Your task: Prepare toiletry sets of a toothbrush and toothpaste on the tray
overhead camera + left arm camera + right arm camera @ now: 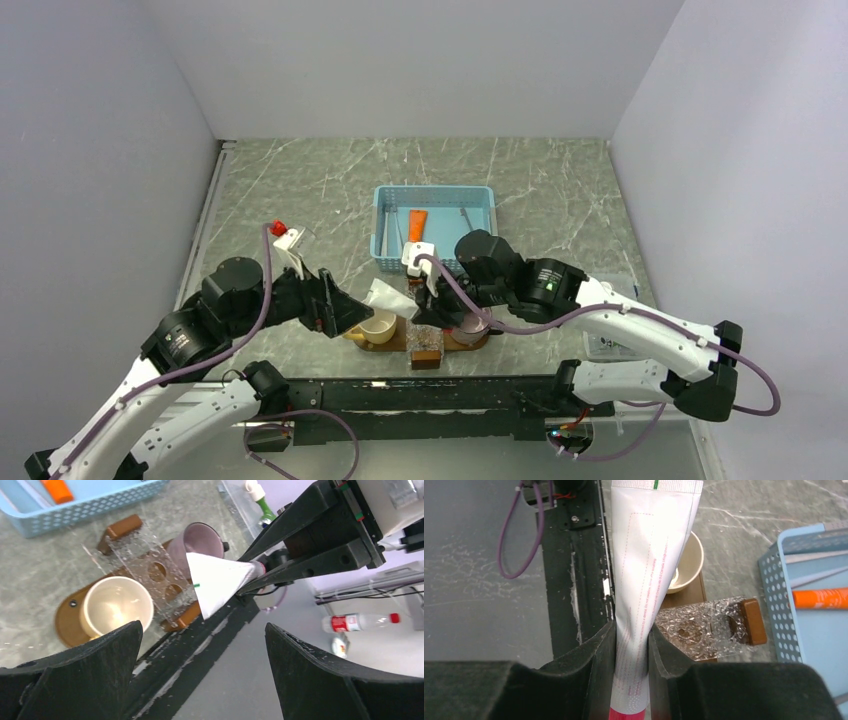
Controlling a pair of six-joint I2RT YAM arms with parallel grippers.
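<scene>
My right gripper (pixel 631 645) is shut on the toothpaste, a white tube (pixel 651 565) with a pink end, and holds it level above the near part of the tray (pixel 372 346). The tube (pixel 390 297) points left, toward my left gripper (pixel 345 315). That left gripper (pixel 202 645) stands open with nothing between its fingers, just short of the tube's flat end (pixel 217 580). The dark-brown tray (pixel 67 622) carries a cream cup (pixel 117 605), a purple cup (pixel 197 542) and a clear holder (pixel 150 565). A pale toothbrush (pixel 819 575) lies in the basket.
The light-blue mesh basket (pixel 435 225) stands behind the tray with an orange tube (pixel 417 225) in it. A small clear box (pixel 605 345) sits at the right, near the table edge. A red-capped bottle (pixel 360 622) lies on the floor beyond the black rail (pixel 420 390).
</scene>
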